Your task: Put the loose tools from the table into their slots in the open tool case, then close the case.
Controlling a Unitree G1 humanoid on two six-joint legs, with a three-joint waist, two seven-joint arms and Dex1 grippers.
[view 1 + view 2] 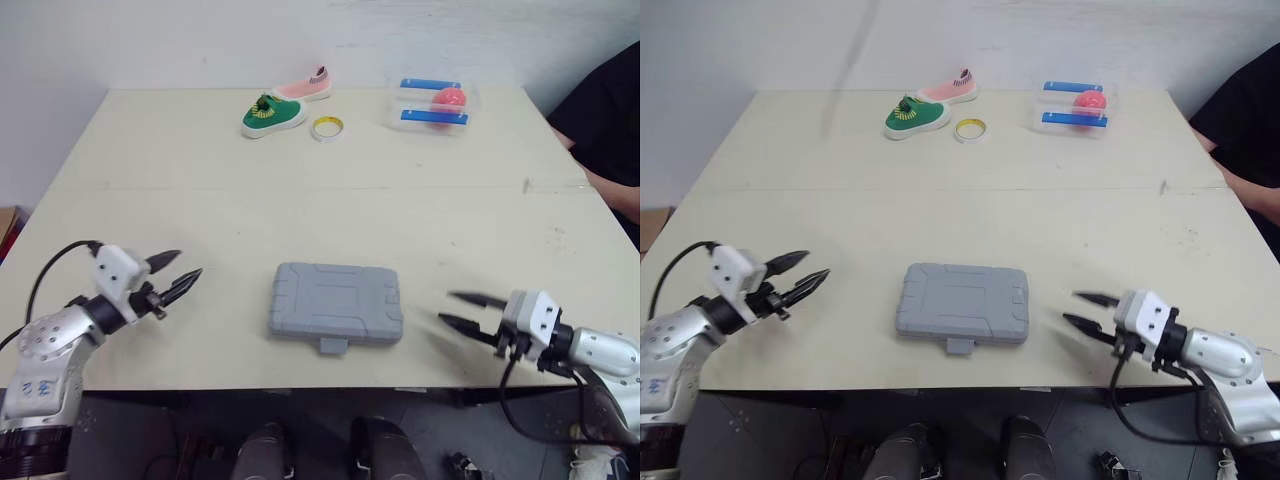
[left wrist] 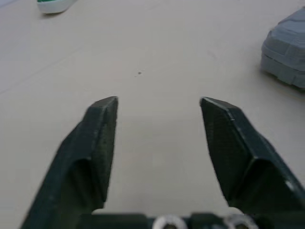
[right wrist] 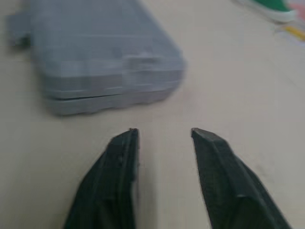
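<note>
Both grippers hover at the near edge of the table point(image 1: 300, 200): left gripper point(image 1: 190, 264) and right gripper point(image 1: 446, 307), fingers spread, nothing held. Tool case point(image 1: 335, 303) lies between them, untouched, lid down. Closing step judged done; only a latch check seems called for.

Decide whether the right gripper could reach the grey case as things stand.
Probably yes. The right gripper is open and points towards the case, which lies shut near the table's front edge. Bare tabletop lies between them, and nothing stands in the way.
</note>
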